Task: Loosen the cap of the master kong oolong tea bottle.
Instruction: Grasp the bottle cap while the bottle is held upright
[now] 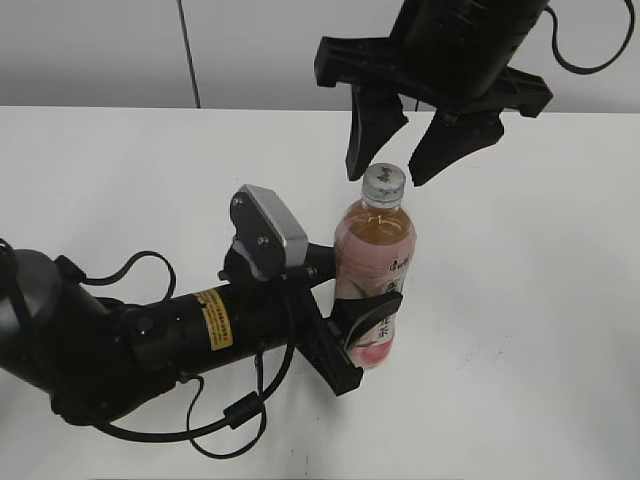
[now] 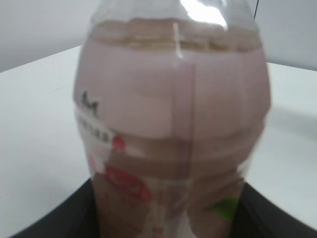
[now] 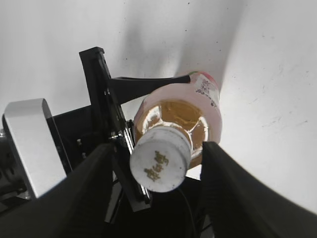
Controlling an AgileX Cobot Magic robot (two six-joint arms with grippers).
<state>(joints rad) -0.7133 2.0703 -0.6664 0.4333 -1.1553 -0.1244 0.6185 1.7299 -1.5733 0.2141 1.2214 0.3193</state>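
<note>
The master kong oolong tea bottle (image 1: 375, 250) stands upright on the white table, amber tea showing above its pink label. My left gripper (image 1: 365, 320) is shut on its lower body, one finger on each side. In the left wrist view the bottle (image 2: 173, 129) fills the frame between the dark fingers (image 2: 54, 223). The white cap (image 1: 384, 183) sits on the neck. My right gripper (image 1: 405, 150) hangs open just above it. Seen from the right wrist, the cap (image 3: 161, 158) lies between the two fingers (image 3: 223, 183) with a gap on each side.
The left arm (image 1: 150, 340) lies across the table's front left, its silver wrist camera (image 1: 270, 230) close beside the bottle. Loose black cables (image 1: 230, 420) trail beneath it. White table (image 1: 520, 330) stretches to the right and behind.
</note>
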